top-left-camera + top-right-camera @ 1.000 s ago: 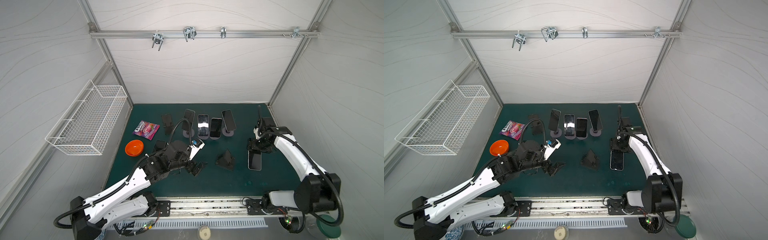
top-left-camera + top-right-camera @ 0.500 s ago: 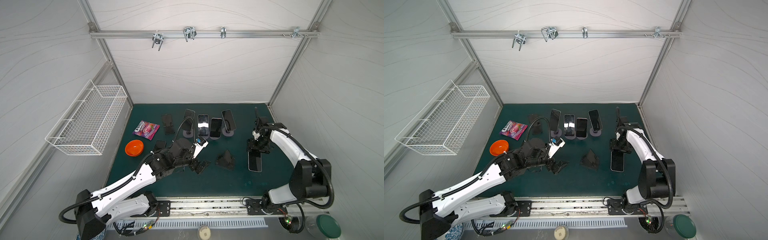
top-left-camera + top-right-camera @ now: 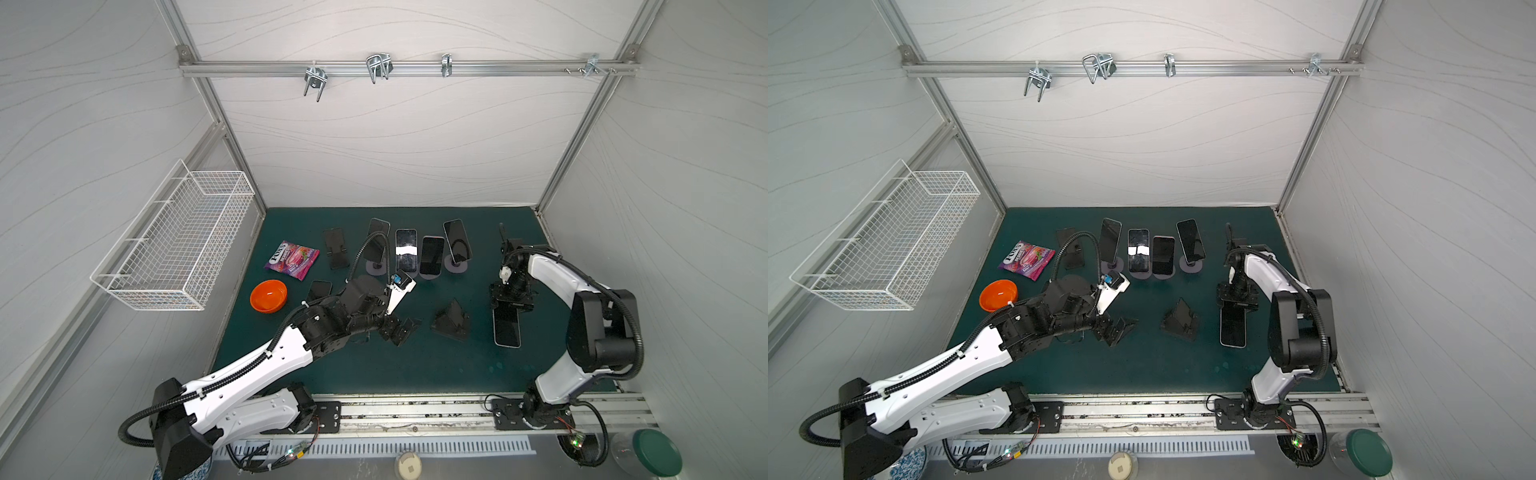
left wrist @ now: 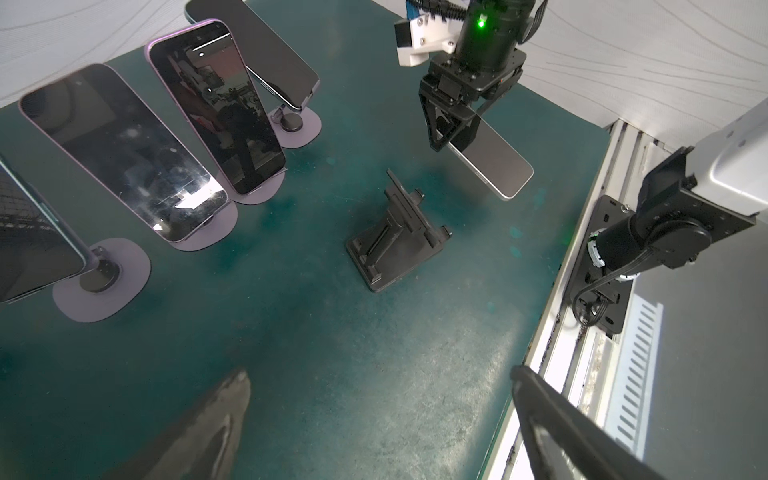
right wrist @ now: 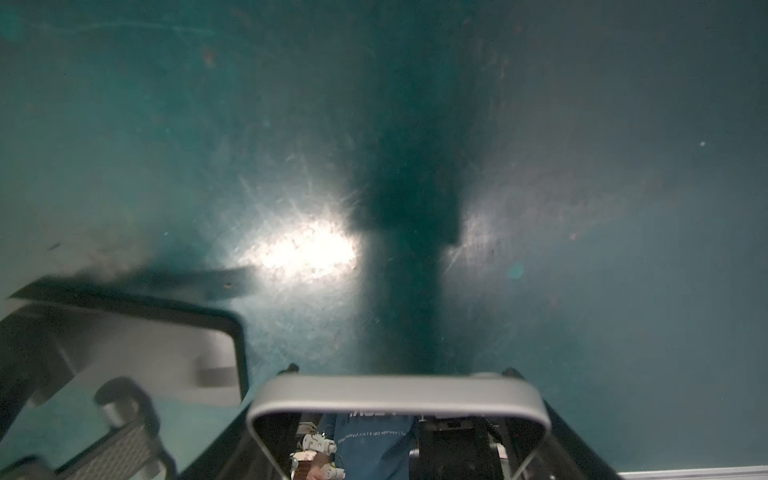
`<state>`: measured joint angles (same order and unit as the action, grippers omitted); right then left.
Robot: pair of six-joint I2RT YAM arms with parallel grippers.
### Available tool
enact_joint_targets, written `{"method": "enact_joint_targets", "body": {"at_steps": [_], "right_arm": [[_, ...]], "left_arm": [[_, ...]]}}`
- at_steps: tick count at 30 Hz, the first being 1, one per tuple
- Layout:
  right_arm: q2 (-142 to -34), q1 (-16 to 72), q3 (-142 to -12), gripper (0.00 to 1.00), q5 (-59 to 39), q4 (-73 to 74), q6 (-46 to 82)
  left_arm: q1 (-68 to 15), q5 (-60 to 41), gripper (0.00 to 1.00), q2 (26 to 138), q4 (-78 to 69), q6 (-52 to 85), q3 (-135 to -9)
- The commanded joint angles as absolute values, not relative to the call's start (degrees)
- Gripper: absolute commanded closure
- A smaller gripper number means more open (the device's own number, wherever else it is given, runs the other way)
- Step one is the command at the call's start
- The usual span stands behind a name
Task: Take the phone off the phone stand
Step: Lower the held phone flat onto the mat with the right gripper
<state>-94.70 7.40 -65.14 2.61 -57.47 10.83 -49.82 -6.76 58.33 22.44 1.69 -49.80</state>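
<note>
Desk with green top, enclosed by white walls and a metal frame. Right claw grips one end of a phone, held flat close to the desk, near an empty black stand. Left claw gapes wide, holding nothing.

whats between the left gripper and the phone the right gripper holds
An empty black phone stand stands between the left gripper and the phone, in both top views.
</note>
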Motion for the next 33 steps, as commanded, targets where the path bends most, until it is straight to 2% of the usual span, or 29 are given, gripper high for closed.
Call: {"method": "enact_joint_targets", "body": {"at_steps": [1, 13, 29, 33], "right_arm": [[-96.03, 7.07, -64.83, 1.00, 4.49, -56.73, 12.20], [-97.41, 7.11, -62.66, 1.00, 8.93, -52.36, 13.94], [-100.85, 7.05, -61.13, 1.00, 8.20, -50.81, 14.79], [-101.46, 7.11, -61.08, 0.96, 7.63, -50.71, 15.14]], "left_arm": [[-50.01, -4.95, 0.01, 57.57, 21.24, 3.03, -52.29], [-50.02, -3.14, 0.01, 56.77, 21.36, 4.06, -51.54], [-50.05, 0.01, 0.01, 52.04, 21.71, 5.86, -48.22], [-50.01, 0.09, 0.01, 51.68, 22.00, 6.32, -48.07]]}}
